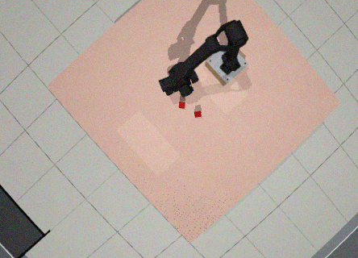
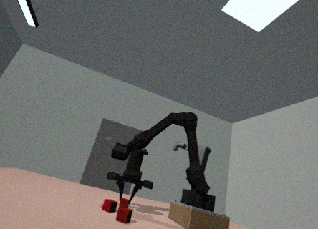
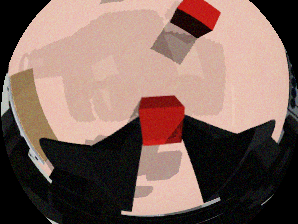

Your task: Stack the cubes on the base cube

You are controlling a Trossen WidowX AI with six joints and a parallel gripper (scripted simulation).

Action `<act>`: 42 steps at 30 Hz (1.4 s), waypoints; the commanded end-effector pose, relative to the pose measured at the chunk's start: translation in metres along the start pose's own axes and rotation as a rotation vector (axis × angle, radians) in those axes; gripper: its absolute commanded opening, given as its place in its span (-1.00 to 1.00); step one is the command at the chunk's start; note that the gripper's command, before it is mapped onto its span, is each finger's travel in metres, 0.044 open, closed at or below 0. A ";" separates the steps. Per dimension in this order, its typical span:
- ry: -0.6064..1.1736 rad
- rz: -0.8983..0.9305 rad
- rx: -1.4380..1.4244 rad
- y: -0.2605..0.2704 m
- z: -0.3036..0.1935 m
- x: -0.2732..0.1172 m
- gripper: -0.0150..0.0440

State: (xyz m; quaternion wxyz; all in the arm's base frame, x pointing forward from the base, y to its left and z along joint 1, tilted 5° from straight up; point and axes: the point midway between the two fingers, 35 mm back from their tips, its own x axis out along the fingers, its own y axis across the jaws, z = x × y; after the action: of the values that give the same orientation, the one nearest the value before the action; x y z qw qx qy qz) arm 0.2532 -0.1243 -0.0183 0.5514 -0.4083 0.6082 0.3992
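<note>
Right, the gripper [image 1: 185, 89] [image 2: 124, 202] [image 3: 160, 120] is down low, and its 2 fingers look clamped on the nearest red cube [image 2: 124, 203] [image 3: 161, 125], 1 tip against each side face. In the wrist view the cube sits squarely between them, top face uncovered. From above, the hand hides it.

The other 2 cubes lie on the pink mat [image 1: 153, 110] [image 2: 32, 190] [image 3: 112, 50]: a second cube [image 1: 181, 105] [image 2: 109, 205] [image 3: 200, 12] just beyond the hand, and a third cube [image 1: 197, 114] [image 2: 124, 215] a little apart from it. All 3 are the same red, so which is the fixed base I can't tell; 0 are stacked.

Handling now: these look like small, light, rigid blocks with flat faces, nothing to crush, though smooth sides could slip or twist if the pads catch only an edge. The hold to want is 2 opposite side faces, centred, fingers vertical, leaving the underside free for landing. This grip looks about right for that.

The job is at its first pick, I'd judge. Next comes a straight lift, high enough to pass the neighbours, then a level set-down on another cube. A light block nudges easily, so the release wants gentle, even opening.
</note>
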 end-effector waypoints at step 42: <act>-0.006 -0.012 0.128 -0.007 0.026 -0.099 -0.14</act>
State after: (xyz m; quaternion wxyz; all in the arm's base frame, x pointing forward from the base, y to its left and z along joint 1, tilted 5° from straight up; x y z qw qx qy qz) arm 0.2689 -0.1059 0.0826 0.5705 -0.3907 0.6198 0.3710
